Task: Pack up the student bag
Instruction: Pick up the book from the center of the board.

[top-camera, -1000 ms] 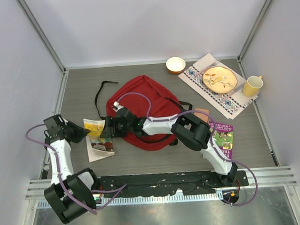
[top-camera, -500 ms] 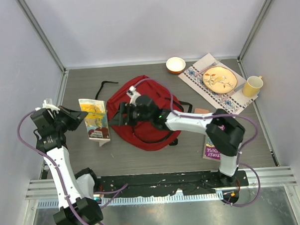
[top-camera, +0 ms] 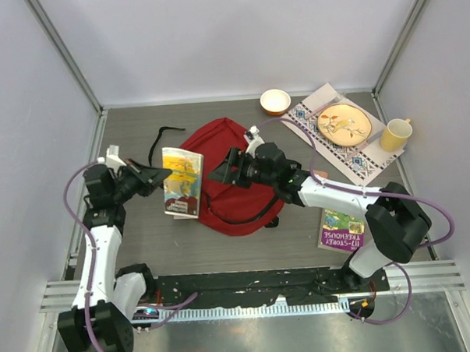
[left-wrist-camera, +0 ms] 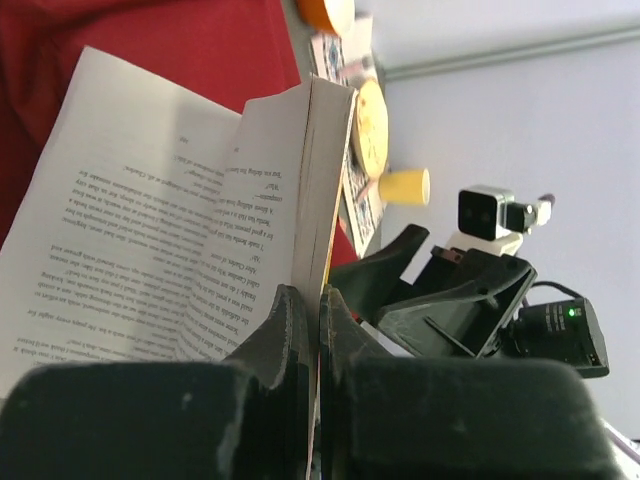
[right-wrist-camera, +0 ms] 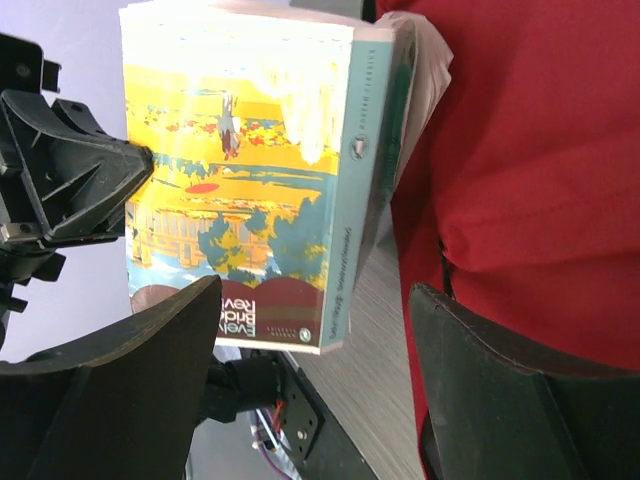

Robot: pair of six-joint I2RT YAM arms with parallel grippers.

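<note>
Since a second ago my left hand (top-camera: 162,178) has raised the paperback (top-camera: 182,182) off the tabletop (top-camera: 124,142), clenched on its edge beside the student bag (top-camera: 221,204) lying mid-tabletop, my right hand (top-camera: 224,170) spread empty alongside; I judge the splayed pages (left-wrist-camera: 150,250) could slip or tear in that thin pinch.

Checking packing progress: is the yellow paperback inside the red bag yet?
Out. The left claw grips the paperback, cover showing, at the red bag's edge.
</note>
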